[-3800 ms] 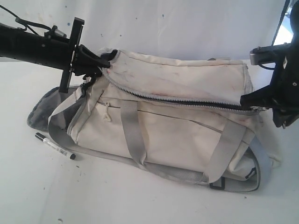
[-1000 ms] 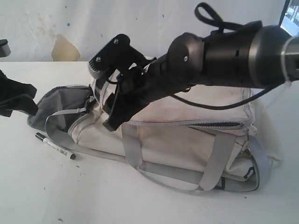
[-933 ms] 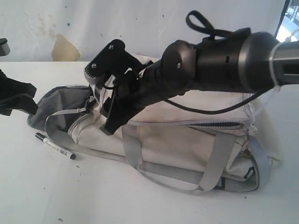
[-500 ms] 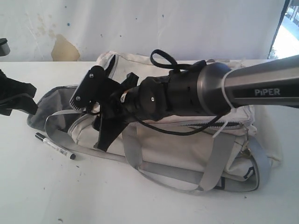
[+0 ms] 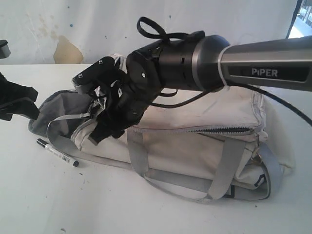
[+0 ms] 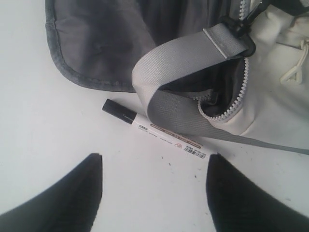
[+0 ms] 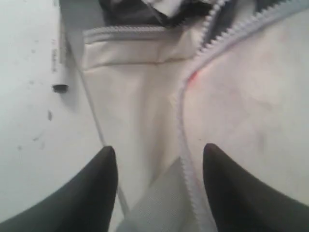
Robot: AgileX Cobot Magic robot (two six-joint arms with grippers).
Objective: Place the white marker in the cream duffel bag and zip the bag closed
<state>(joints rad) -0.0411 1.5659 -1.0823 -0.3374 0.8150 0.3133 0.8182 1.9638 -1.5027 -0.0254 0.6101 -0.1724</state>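
Progress: early, nothing stowed | marker (image 6: 154, 133) on worktop (image 5: 146, 209) beside unzipped end of bag (image 5: 185, 151), partly under strap (image 6: 178, 67) | left hand (image 6: 154, 160) spread, empty, above marker | right hand (image 7: 159, 150) spread, empty, over bag zipper (image 7: 181, 111) | left to do: pick, insert, zip

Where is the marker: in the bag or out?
Out. The marker lies flat on the table, beside the bag near its unzipped end.
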